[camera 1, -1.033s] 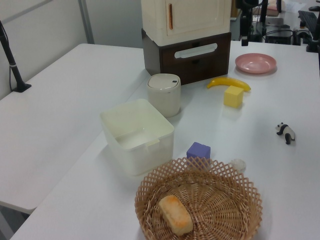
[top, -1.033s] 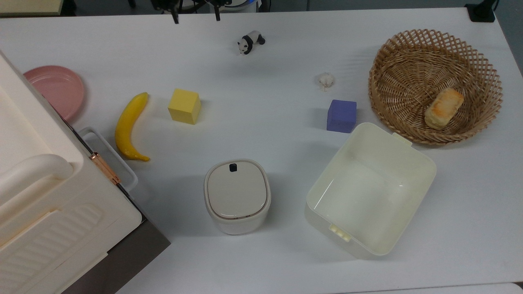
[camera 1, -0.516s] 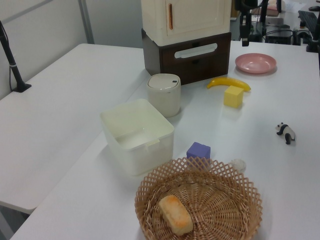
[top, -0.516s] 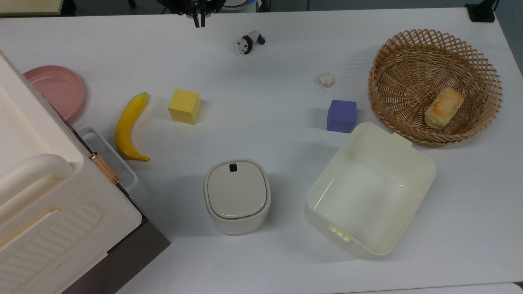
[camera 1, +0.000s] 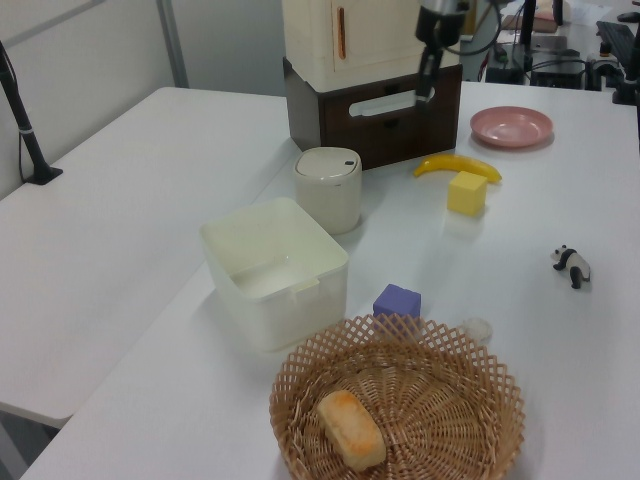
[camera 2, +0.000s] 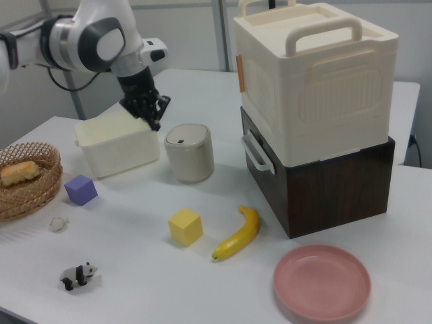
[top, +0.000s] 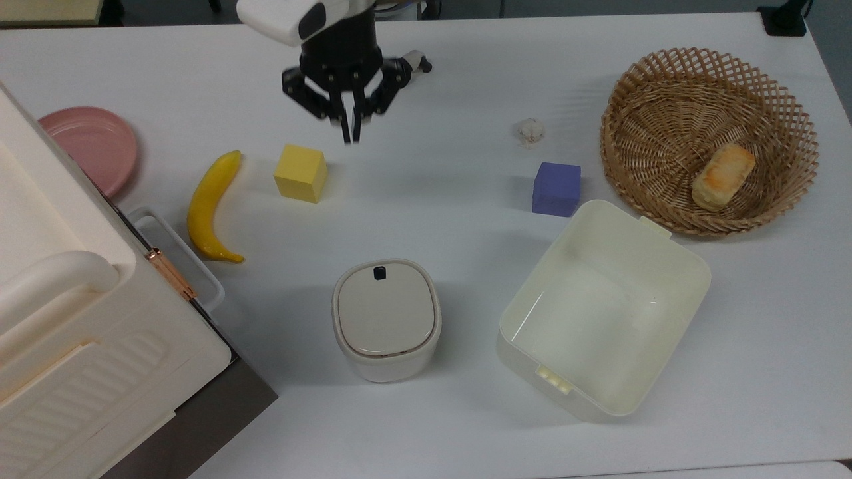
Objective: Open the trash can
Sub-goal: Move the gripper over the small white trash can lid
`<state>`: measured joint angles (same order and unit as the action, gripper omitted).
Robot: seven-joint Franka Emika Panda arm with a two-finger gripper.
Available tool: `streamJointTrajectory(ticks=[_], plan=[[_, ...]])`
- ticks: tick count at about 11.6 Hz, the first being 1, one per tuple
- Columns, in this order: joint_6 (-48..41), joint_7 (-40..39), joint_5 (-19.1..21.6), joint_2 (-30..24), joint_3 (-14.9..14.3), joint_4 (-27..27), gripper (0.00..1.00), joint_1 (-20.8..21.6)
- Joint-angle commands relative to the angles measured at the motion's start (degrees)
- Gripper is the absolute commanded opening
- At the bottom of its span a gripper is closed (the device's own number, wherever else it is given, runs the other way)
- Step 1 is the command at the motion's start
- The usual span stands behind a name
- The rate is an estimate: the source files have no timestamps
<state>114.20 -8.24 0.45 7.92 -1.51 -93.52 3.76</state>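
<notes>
Trash can point(top: 386, 319) upright on the white table point(top: 432, 426), low of centre in the top view, beige lid down flat, black button point(top: 380, 272) at the lid's 12 o'clock edge. Lidless cream tub point(top: 602, 309) at 3 o'clock, near but apart. Big cream ribbed box point(top: 73, 313) on a dark brown drawer unit point(top: 200, 419) at 9 o'clock. Banana point(top: 212, 206) and yellow cube point(top: 301, 173) around 11 o'clock, purple cube point(top: 556, 189) at 2 o'clock. Gripper point(top: 350, 136) at 12 o'clock, well apart, above the table, pointing down, fingers drawn close with barely a gap, holding nothing. Wicker basket point(top: 785, 100) with a bread roll point(top: 723, 175) far at 2 o'clock.
</notes>
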Motion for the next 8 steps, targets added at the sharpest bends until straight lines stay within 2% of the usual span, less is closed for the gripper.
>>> streamJointTrajectory(ticks=[1, 2, 4, 8], plan=[[10.49, 1.37, 2.10, 7.51, -0.60, 5.44, 0.10, 1.42], [14.52, 2.95, 2.10, 10.07, -0.86, 7.28, 0.10, 2.21], [20.07, 5.15, 1.84, 12.80, -1.04, 7.48, 0.10, 2.83], [26.58, 6.30, 1.66, 19.92, -1.13, 8.97, 0.11, 4.15]])
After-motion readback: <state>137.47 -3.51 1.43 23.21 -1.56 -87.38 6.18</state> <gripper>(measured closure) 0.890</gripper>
